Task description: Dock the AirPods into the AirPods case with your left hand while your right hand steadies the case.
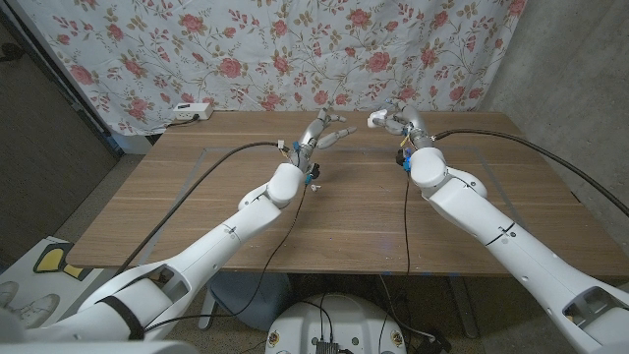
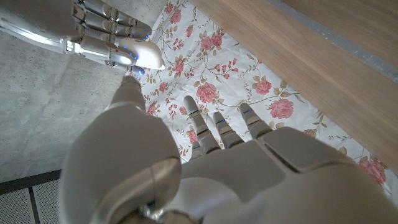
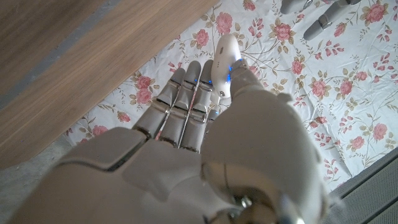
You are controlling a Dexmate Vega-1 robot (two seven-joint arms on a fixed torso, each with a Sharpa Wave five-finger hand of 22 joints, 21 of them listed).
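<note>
My right hand (image 1: 401,120) is raised above the far side of the wooden table (image 1: 344,211) and grips a small white AirPods case (image 1: 375,119) between thumb and fingers. The right wrist view shows the case (image 3: 225,57) lying against the fingers (image 3: 186,102), with the thumb beside it. My left hand (image 1: 324,133) hovers just to the left of the case, fingers stretched toward it and apart. In the left wrist view the left hand (image 2: 217,134) has straight fingers and its thumb tip reaches close to the case (image 2: 150,58) held by the right hand (image 2: 102,28). No AirPod is visible.
A white power strip (image 1: 190,112) lies at the table's far left corner. A floral cloth (image 1: 295,39) hangs behind the table. Both arms' black cables (image 1: 226,152) trail over the tabletop.
</note>
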